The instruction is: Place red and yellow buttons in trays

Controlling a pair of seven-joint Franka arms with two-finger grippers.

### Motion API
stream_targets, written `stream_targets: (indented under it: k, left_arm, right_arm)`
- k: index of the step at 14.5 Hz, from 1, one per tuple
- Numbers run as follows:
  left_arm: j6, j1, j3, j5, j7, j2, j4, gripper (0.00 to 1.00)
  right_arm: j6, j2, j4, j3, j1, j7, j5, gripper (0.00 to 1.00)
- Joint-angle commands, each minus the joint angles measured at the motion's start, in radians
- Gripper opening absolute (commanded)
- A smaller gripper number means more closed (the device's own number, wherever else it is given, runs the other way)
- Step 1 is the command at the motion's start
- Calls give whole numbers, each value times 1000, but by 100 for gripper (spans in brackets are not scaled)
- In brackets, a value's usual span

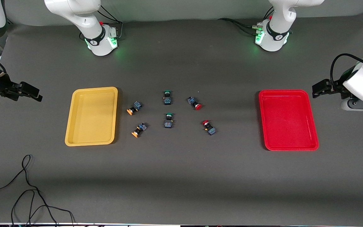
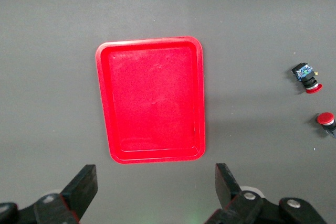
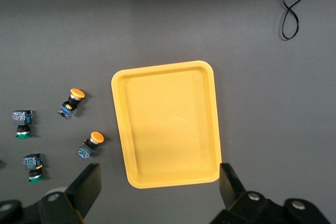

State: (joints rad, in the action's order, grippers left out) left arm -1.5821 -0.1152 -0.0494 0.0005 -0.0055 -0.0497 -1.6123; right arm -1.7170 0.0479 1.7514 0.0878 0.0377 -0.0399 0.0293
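Observation:
Two yellow-capped buttons (image 1: 133, 108) (image 1: 139, 129) lie beside the empty yellow tray (image 1: 91, 116). Two red-capped buttons (image 1: 194, 103) (image 1: 209, 127) lie toward the empty red tray (image 1: 288, 119), with a wide gap before it. My right gripper (image 1: 36, 94) hangs open over the table at the right arm's end; its wrist view shows the yellow tray (image 3: 168, 124) and both yellow buttons (image 3: 71, 103) (image 3: 90, 145) past its open gripper (image 3: 160, 187). My left gripper (image 1: 315, 90) hangs open at the left arm's end. Its wrist view shows the red tray (image 2: 152, 103), red buttons (image 2: 306, 77) (image 2: 325, 120) and open gripper (image 2: 156, 184).
Two green-capped buttons (image 1: 167, 97) (image 1: 168, 120) lie in the middle, between the yellow and red pairs. A loose black cable (image 1: 27, 189) curls on the table near the front camera at the right arm's end.

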Motion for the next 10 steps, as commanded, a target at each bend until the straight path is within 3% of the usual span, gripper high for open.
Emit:
stream_targets:
  k: [1,7,10]
  left_arm:
    - [10,-14,-9,-7,-4,17,2,100]
    - [-1,-6,-12,-5,-5,5,0,100]
    - [-1,-8,-12,-8,-19,2,-1,100]
  right_arm:
    - [-41,-20,-12,4,2,-9,-11,100]
    - [-46,-77,-4,10,2,1,-31,100]
    - [-32,-94,8,3,34,130,-72,100]
